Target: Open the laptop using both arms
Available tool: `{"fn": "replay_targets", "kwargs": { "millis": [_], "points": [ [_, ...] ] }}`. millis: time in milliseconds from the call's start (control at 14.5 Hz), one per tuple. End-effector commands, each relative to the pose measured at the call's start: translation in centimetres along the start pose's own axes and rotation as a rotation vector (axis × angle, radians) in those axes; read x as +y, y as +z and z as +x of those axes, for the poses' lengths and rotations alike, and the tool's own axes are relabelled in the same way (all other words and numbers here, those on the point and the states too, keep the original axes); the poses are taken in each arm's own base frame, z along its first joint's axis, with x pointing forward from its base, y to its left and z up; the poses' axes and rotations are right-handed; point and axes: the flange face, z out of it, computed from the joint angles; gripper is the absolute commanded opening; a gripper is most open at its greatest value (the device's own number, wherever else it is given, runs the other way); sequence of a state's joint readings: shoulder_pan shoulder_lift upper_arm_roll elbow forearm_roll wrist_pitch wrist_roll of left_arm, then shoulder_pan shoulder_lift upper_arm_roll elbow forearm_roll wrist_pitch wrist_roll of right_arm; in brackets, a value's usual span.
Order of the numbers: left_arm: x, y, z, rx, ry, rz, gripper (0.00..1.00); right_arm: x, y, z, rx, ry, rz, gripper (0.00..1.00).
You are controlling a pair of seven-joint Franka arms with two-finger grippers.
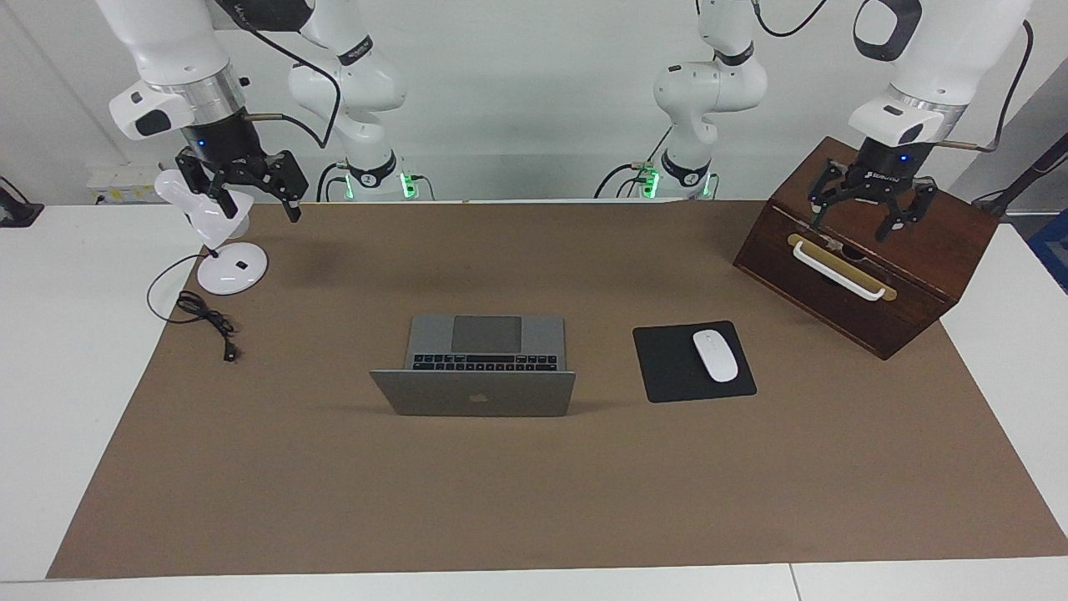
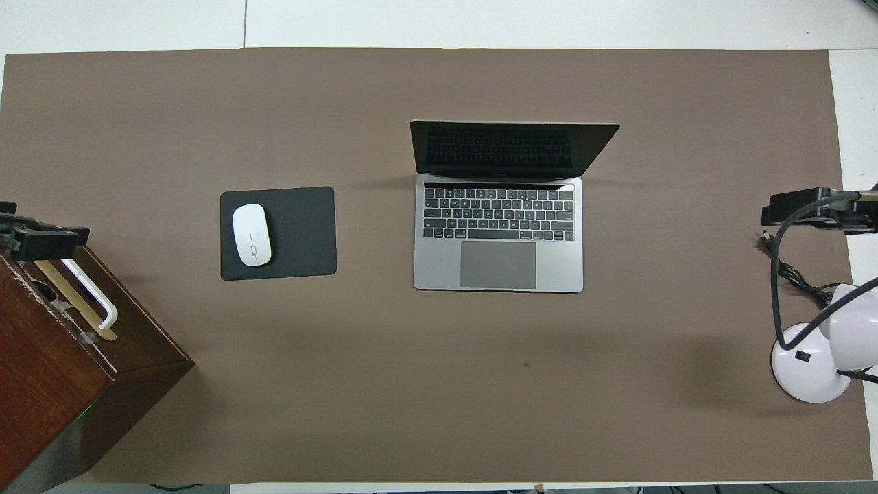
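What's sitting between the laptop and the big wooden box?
Between the laptop and the wooden box lies a black mouse pad with a white mouse on it, clearest in the overhead view.

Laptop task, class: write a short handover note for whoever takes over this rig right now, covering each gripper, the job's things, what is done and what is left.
Left gripper: open, empty, up over the wooden box.
Right gripper: open, empty, up beside the white desk lamp.
Laptop: mid-mat, lid raised, keyboard showing, untouched by either arm.
Mouse lies on its black pad, toward the left arm's end.
Done: laptop open.
Left: nothing apparent.
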State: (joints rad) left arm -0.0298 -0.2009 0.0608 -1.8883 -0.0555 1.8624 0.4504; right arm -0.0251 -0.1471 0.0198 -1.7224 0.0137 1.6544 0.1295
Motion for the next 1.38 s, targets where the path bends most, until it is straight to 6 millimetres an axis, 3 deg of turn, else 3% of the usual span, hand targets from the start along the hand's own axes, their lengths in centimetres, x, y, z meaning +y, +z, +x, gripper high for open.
{"fn": "replay_targets", "kwargs": {
  "millis": [0, 207, 482, 689, 1308],
  "points": [
    [-0.3, -0.6, -1.2, -0.054, -0.017, -0.002, 1.00, 1.9, -0.8, -0.1, -0.003, 0.011, -0.017, 1.00],
    [0.3, -0.6, -1.9, -0.104, -0.231, -0.014, 1.00, 2.6, -0.8, 0.0, -0.002, 0.003, -0.016, 1.00],
    [0.7, -0.2, -2.7, -0.178, -0.270, -0.036, 1.00, 2.6, -0.9, 0.1, 0.009, 0.003, -0.015, 1.00],
    [0.9, -1.2, -2.7, -0.204, -0.350, -0.035, 1.00, 3.0, -0.9, 0.2, 0.008, -0.008, -0.015, 1.00],
    [-1.6, -3.9, -1.4, -0.180, -0.391, -0.022, 1.00, 3.1, -0.7, 0.3, 0.012, -0.012, -0.015, 1.00]
  ]
}}
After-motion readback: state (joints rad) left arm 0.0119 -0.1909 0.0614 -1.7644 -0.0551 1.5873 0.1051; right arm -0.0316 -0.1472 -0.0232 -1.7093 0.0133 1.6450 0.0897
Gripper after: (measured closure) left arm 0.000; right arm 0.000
